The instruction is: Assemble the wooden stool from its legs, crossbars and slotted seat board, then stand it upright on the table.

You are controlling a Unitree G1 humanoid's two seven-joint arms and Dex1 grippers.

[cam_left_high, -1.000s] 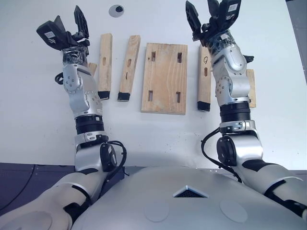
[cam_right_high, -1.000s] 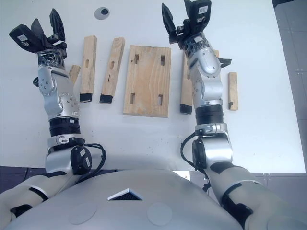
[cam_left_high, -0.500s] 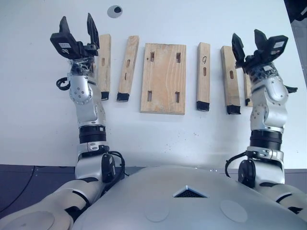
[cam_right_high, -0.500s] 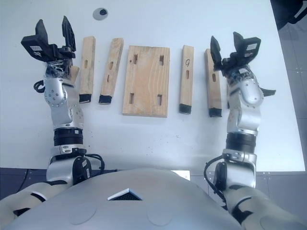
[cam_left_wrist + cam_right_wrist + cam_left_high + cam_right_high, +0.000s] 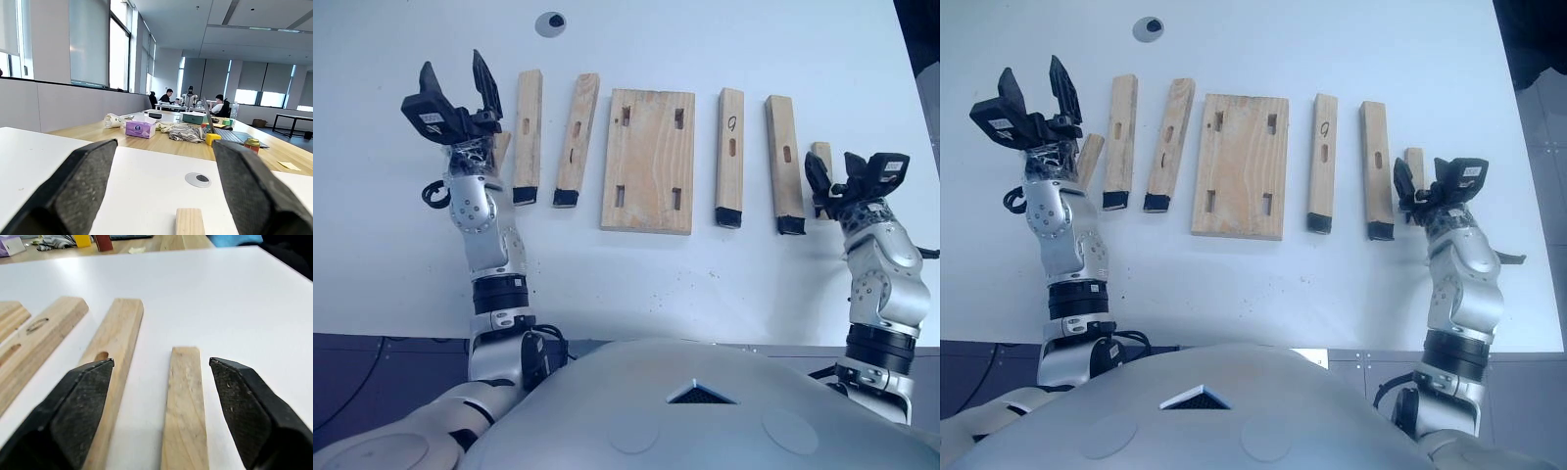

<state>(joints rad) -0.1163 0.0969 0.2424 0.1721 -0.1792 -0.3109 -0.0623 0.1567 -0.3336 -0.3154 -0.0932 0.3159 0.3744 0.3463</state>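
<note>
Hovering above crossbar (image 5: 183, 416), right fingers (image 5: 73, 416) apart

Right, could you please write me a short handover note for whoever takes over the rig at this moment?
Left gripper: open, empty, raised above the left crossbar.
Right gripper: open, empty, hovering over the right crossbar.
Parts, all lying flat and apart on the table: seat board in the middle. To its left are the inner left leg and outer left leg. To its right are the inner right leg and outer right leg. One crossbar lies beyond each pair.
Done: nothing joined.
Left: the whole assembly, then standing the stool upright.
</note>
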